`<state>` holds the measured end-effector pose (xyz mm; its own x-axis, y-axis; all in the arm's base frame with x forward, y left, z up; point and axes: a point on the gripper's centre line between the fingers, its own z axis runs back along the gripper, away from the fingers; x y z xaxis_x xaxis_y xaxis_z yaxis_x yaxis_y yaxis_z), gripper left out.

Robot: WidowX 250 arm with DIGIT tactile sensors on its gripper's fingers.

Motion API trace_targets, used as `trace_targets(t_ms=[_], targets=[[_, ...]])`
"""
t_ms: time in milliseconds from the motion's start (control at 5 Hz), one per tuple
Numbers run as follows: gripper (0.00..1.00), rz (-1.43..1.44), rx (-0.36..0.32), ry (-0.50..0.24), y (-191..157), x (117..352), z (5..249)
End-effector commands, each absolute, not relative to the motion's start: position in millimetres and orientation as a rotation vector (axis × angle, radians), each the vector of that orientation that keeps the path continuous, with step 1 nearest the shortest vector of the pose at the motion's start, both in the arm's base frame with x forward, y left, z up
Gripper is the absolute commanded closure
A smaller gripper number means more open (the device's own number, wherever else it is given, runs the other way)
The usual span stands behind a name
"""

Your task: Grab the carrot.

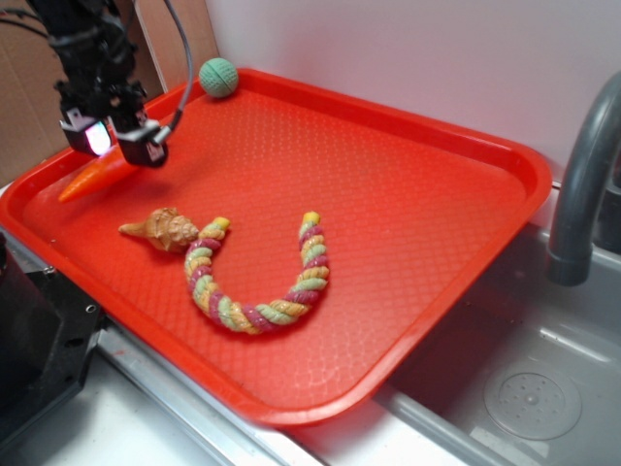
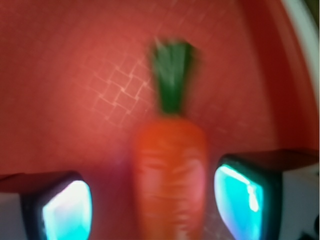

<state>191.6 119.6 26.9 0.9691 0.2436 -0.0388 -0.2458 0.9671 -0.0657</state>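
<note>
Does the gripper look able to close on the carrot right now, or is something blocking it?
Probably yes. The gripper is open with the carrot between its fingers, and nothing else lies in the gap. The ridged cone toy lies clear of it.

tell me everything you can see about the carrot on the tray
The small bright-orange plastic toy carrot has a ridged tapered body and a short dark green stem. It lies flat on the red textured plastic tray near its left rim, pointed tip toward that edge. The black end effector hangs over its stem end, open, fingers either side of the body; the blurred wrist view shows gaps, so no contact yet.
</note>
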Motion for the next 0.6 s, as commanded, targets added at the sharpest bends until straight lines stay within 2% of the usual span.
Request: trace_targets(t_ms=[0, 200, 400], targets=[[0.68, 0.294, -0.040, 0.050, 139, 185, 4], [1.00, 0.287, -0.032, -0.013, 137, 188, 19], [1.00, 0.212, 0.007, -0.125, 124, 189, 69]])
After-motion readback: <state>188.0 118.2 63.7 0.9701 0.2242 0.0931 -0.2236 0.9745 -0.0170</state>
